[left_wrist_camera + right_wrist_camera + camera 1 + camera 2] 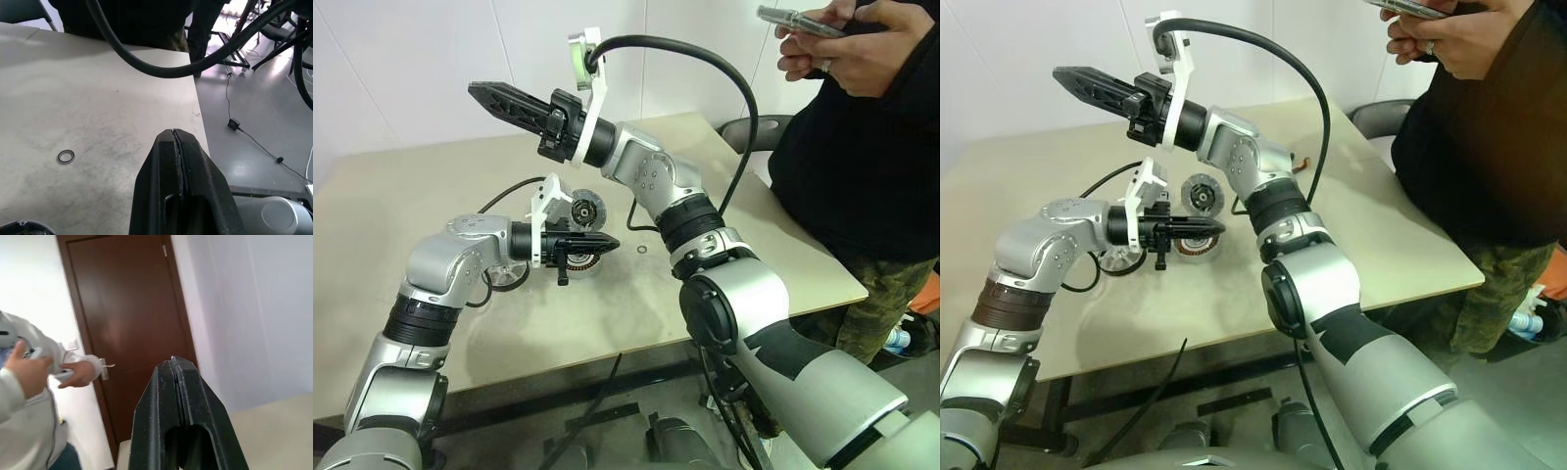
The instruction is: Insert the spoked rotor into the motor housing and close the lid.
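Housing point(579, 260) sits on the table point(401, 206) right under the left gripper point(610, 242), coppery windings peeking out below its fingers — pinched tight together, nothing in them. Just beyond that gripper lies the lid point(584, 209), ribbed rim showing. Another round part point(507, 275) rests beside the left wrist. Right gripper point(476, 92) hangs high above it all, pointing out over the table, fingers pressed closed and empty. A small ring point(65, 156) lies just past the left fingertips — a person point(862, 147) with a phone point(800, 22) stands at the table's edge.
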Controlling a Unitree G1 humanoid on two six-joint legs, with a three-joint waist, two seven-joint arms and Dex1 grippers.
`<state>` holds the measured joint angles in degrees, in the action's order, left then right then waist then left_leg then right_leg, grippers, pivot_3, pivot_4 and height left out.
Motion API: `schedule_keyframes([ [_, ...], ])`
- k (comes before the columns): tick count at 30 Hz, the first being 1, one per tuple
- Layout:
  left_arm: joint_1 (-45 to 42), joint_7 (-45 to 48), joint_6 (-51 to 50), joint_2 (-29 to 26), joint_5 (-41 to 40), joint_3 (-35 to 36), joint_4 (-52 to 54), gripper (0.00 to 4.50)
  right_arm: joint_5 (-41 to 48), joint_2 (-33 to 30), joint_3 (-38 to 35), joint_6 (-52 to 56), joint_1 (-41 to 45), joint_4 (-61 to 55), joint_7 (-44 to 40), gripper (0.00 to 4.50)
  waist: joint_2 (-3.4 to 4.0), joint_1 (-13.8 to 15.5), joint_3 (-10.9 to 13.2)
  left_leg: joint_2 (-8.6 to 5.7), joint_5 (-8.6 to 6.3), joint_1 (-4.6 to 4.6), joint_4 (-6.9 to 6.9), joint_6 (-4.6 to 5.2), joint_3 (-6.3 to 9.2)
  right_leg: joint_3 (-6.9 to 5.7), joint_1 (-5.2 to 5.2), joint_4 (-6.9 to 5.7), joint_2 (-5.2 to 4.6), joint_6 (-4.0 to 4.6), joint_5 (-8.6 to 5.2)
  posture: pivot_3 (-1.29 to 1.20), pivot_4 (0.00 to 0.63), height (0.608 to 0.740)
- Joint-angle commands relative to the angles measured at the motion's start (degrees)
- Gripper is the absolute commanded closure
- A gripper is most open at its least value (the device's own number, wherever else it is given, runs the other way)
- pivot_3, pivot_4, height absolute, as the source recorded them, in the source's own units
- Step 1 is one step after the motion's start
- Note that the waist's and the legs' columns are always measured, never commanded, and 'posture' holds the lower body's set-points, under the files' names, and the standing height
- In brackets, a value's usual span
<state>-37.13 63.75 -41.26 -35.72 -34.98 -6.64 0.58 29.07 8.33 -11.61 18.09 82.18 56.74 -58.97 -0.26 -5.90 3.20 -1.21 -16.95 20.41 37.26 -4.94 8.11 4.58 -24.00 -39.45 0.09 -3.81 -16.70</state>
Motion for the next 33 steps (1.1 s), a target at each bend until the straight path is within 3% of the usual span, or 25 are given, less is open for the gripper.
schedule_keyframes([
  [1,0.50,0.39,-0.73,-1.18,-2.72,4.41,4.03,4.48,0.96,-0.98,-1.83,-0.46,1.74,-0.10,0.72,4.50,0.00,0.00,0.00,0.00,0.00,0.00,0.00,0.00,-0.01,0.01,0.00,0.00,0.00,0.00,0.00,0.00,0.000,0.740],
  [9,-1.82,-4.42,-5.41,-1.71,-9.10,14.66,4.02,4.48,-3.65,-4.10,9.03,1.09,-7.15,-16.86,-9.73,4.50,-0.02,-0.04,-0.01,0.01,0.00,0.02,0.03,0.01,0.01,0.00,0.00,0.01,0.00,-0.01,0.00,0.00,0.000,0.740],
  [15,-2.48,-5.67,-14.79,-5.16,-19.89,19.88,11.49,4.48,-7.22,-5.65,9.86,-2.70,-8.41,-10.72,-7.01,4.50,-0.05,-0.16,-0.03,0.00,0.00,-0.01,0.11,0.01,0.02,-0.01,0.02,-0.07,-0.01,-0.01,0.00,0.00,0.000,0.740],
  [24,-2.03,-5.67,-14.65,-8.98,-21.05,19.74,13.00,4.48,-6.72,-4.94,8.93,-2.15,-8.63,-9.39,-5.95,4.50,-0.03,-0.18,-0.02,0.01,0.00,-0.05,0.10,0.00,0.00,-0.02,0.05,-0.07,0.03,0.00,0.00,0.00,0.000,0.740],
  [26,-3.39,-5.80,-13.39,-8.98,-19.88,19.71,10.98,4.48,-7.42,-5.58,11.23,0.16,-10.17,-10.82,-9.20,4.50,-0.04,-0.14,-0.02,0.00,0.00,-0.05,0.10,0.00,0.00,-0.03,0.05,-0.07,0.03,0.00,0.00,0.00,0.000,0.740],
  [30,-7.50,-5.01,-9.54,-10.06,-15.66,19.21,3.67,4.48,-9.67,-10.91,23.19,6.31,-18.67,-23.76,-22.71,4.50,-0.10,0.47,-0.06,-0.05,0.00,-0.03,0.11,0.00,0.01,-0.09,0.17,0.05,0.00,0.00,0.00,0.00,0.000,0.740],
  [33,-10.54,-4.04,-6.91,-10.31,-13.41,19.03,-2.60,4.48,-8.28,-12.99,24.77,9.99,-21.28,-29.62,-23.79,4.50,-0.13,-0.06,-0.08,-0.06,0.00,-0.11,0.13,0.00,0.01,-0.19,0.25,0.09,0.12,0.01,0.01,0.00,0.000,0.740],
])
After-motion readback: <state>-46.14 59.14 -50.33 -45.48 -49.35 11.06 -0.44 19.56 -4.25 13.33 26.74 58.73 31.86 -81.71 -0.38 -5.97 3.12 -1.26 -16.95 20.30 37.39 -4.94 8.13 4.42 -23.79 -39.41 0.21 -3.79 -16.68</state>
